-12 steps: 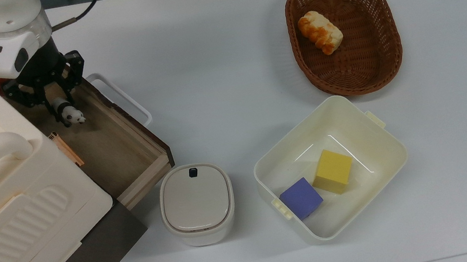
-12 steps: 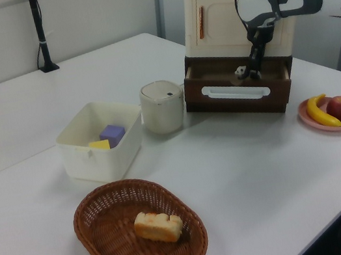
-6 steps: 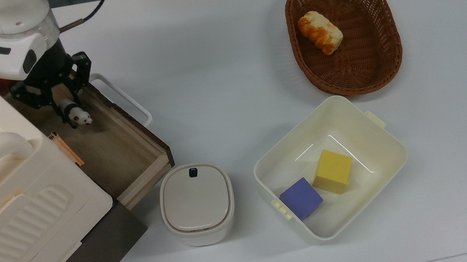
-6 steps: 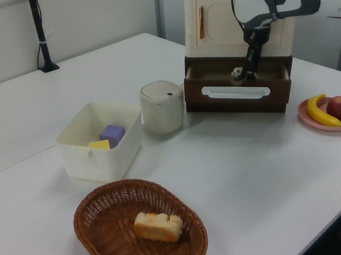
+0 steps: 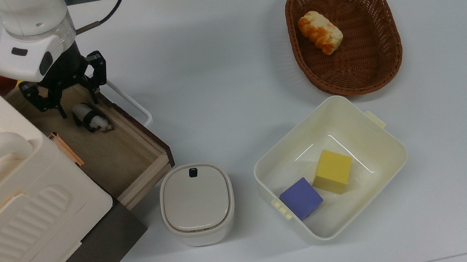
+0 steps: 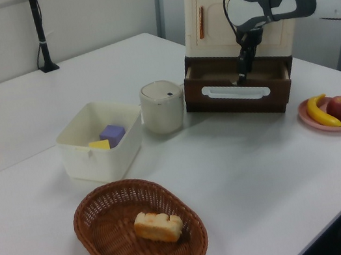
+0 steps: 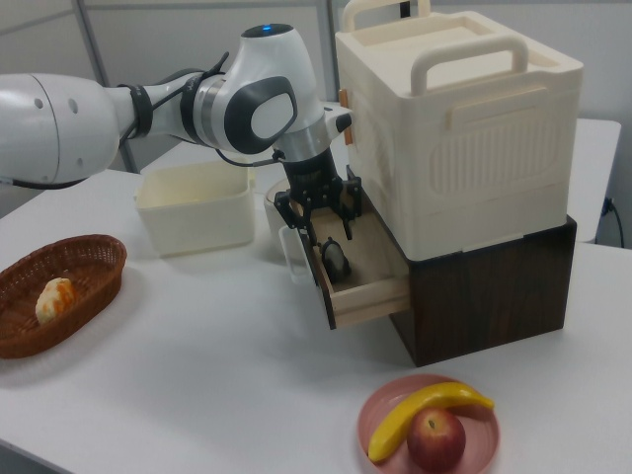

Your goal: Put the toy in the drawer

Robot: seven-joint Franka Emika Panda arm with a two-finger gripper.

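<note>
Since the earlier frames, the gripper (image 5: pixel 76 103) has released the toy (image 5: pixel 91 118); its fingers are now spread apart above it. The toy lies on the floor of the drawer (image 5: pixel 128 164), near the front panel, long axis diagonal, head toward the top view's lower right. Bare drawer floor extends beyond it toward the top view's bottom.
</note>
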